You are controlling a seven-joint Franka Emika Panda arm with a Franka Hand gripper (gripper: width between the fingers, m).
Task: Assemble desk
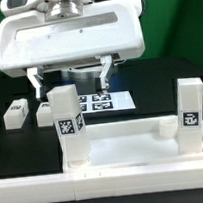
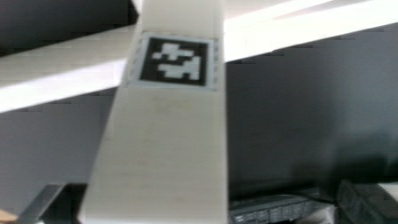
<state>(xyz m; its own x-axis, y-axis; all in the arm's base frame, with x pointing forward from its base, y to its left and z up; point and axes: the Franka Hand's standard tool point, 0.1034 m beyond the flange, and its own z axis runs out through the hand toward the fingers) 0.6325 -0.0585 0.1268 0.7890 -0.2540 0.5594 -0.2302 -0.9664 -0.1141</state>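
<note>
Fingers (image 1: 105, 69) of your gripper (image 1: 73, 82) are hanging spread wide, grasping nothing, over a smooth white block leg (image 1: 67, 128) that is standing upright in the rimmed rectangular desk top (image 1: 124, 146); another tagged leg (image 1: 190, 106) is standing at the exterior view's right.

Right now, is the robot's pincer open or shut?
Open. The pincer holds its two fingers wide apart, with gaps either side of the upright white plastic block leg with a black-and-white tag.
</note>
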